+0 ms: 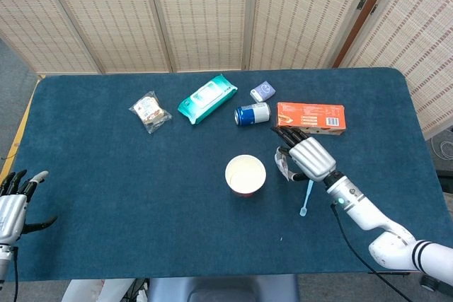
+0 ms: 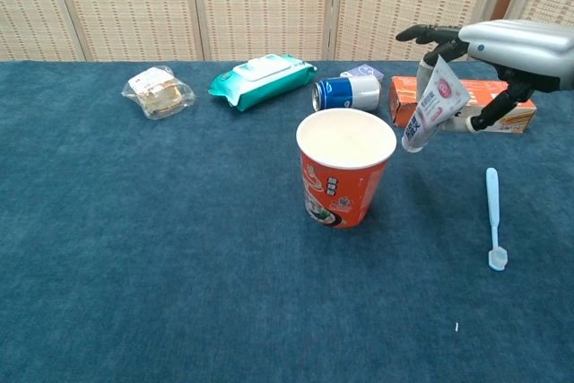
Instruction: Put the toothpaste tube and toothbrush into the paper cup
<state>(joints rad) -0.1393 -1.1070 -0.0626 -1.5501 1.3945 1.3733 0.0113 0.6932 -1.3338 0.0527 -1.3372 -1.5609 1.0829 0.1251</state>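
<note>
An orange paper cup [image 2: 345, 177] [image 1: 245, 174] stands open-topped near the middle of the blue table. My right hand [image 2: 507, 49] [image 1: 308, 156] hangs above the table just right of the cup and holds a white toothpaste tube [image 2: 431, 106] [image 1: 282, 166], which dangles tilted with its cap end lowest, beside the cup's rim. A light blue toothbrush [image 2: 492, 216] [image 1: 307, 196] lies on the cloth below and right of that hand. My left hand [image 1: 14, 201] rests at the table's left edge, fingers spread, holding nothing.
Along the far side lie a wrapped snack [image 2: 157, 91], a teal wipes pack [image 2: 262, 77], a blue can [image 2: 346, 92] on its side, a small pale pouch [image 1: 262, 90] and an orange box [image 1: 310, 117]. Folding screens stand behind the table.
</note>
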